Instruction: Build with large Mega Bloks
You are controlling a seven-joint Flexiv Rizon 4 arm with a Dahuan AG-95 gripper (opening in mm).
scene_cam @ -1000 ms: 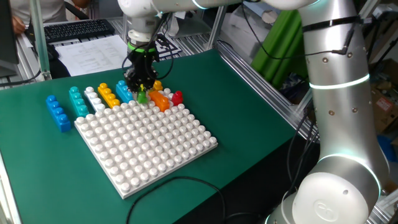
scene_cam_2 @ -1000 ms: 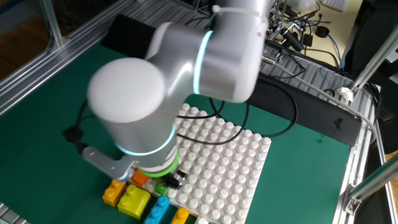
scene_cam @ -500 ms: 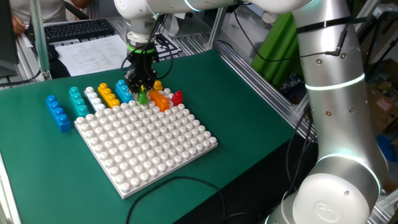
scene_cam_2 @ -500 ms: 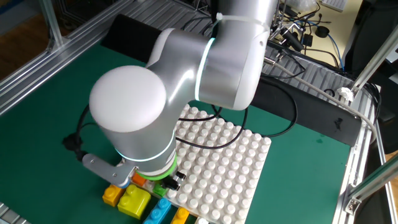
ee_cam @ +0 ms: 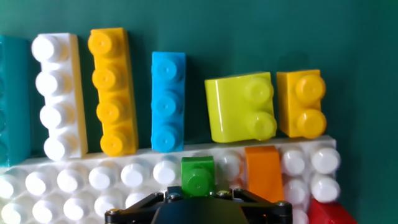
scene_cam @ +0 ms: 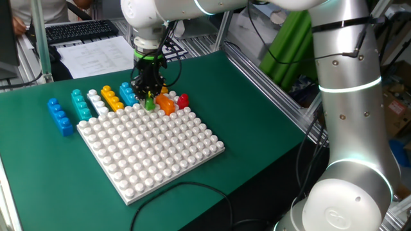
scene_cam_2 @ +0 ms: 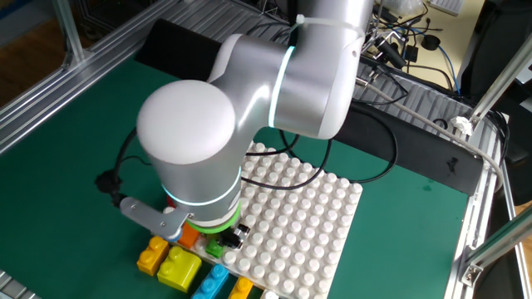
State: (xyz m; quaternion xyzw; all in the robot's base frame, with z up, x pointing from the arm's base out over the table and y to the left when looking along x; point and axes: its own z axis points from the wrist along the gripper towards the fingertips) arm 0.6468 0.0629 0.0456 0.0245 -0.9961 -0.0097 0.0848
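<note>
Mega Bloks lie in a row on the green bench along one edge of the white studded baseplate, and one small green brick sits studs-up on that edge of the plate, right under the claw. The claw points straight down with its dark fingers at either side of the green brick; whether it is actually clamped on the brick or merely around it cannot be told. In the hand view an orange brick lies on the plate just beside the green one, its long axis running away from the camera, and a red brick shows at the lower corner. Beyond the plate edge, the white brick, the long orange-yellow brick and the blue brick lie side by side, studs up, long axes square to the plate edge. A yellow-green brick sits upright, its two studs facing up, beside a short orange-yellow two-stud brick. Farther along the row, a teal brick and a long blue brick lie apart on the bench. Behind the bench are aluminium framing, papers and a keyboard.
</note>
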